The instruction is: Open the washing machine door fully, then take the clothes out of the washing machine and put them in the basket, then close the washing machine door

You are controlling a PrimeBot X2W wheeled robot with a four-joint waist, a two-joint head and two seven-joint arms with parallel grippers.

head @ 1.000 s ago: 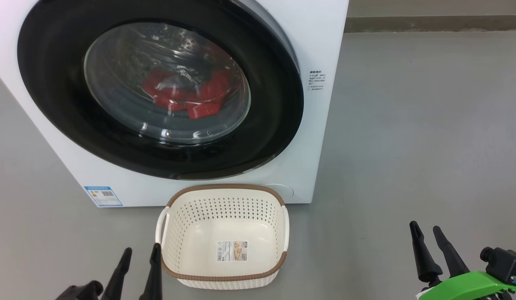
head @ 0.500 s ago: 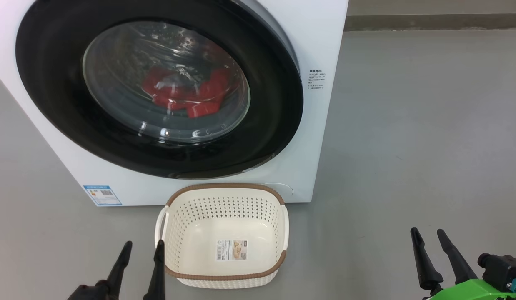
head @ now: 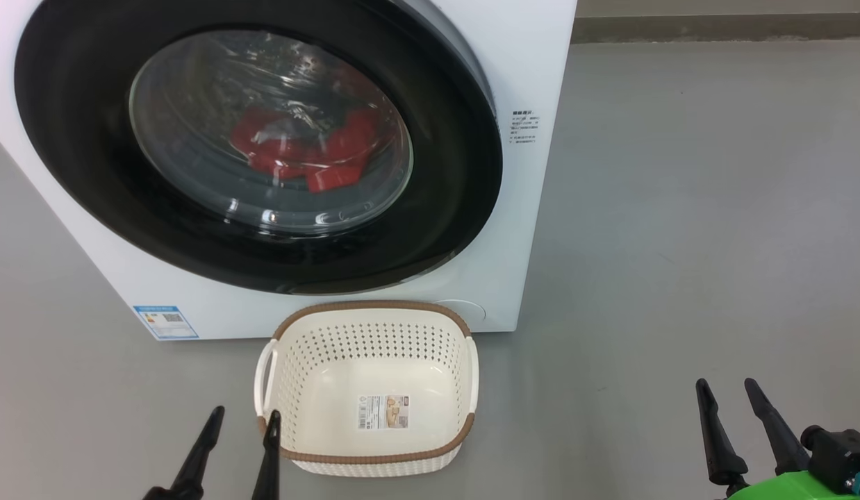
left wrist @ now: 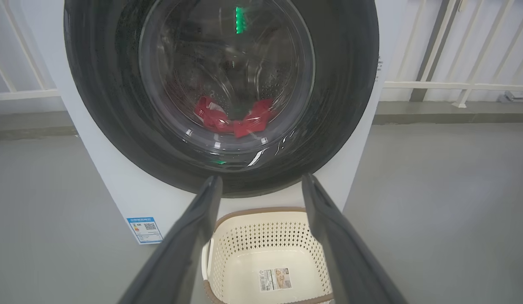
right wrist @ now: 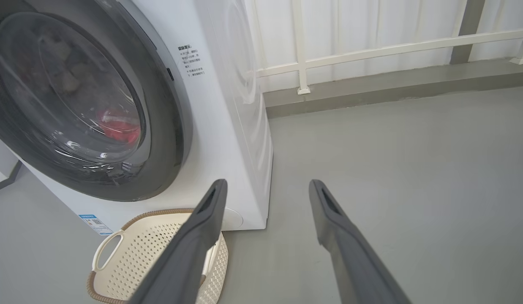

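The white washing machine (head: 534, 69) stands in front of me. Its door (head: 458, 173), black-rimmed with a glass bowl, lies against the machine's front. Red clothes (head: 305, 153) show through the glass, low in the drum, and also appear as clothes (left wrist: 234, 120) in the left wrist view. The cream basket (head: 371, 305) sits on the floor just below the door with only a label sticker inside. My left gripper (head: 245, 414) is open beside the basket's left handle. My right gripper (head: 726, 383) is open over bare floor far to the right. Both hold nothing.
Grey floor (head: 680, 208) stretches to the right of the machine. A white railing (right wrist: 371, 50) and a low kerb run behind it. A blue label sticker (head: 164, 321) marks the machine's lower left corner.
The head camera has shifted slightly, so the machine and basket sit a little higher and further left. Both grippers show a touch lower and to the right, still open.
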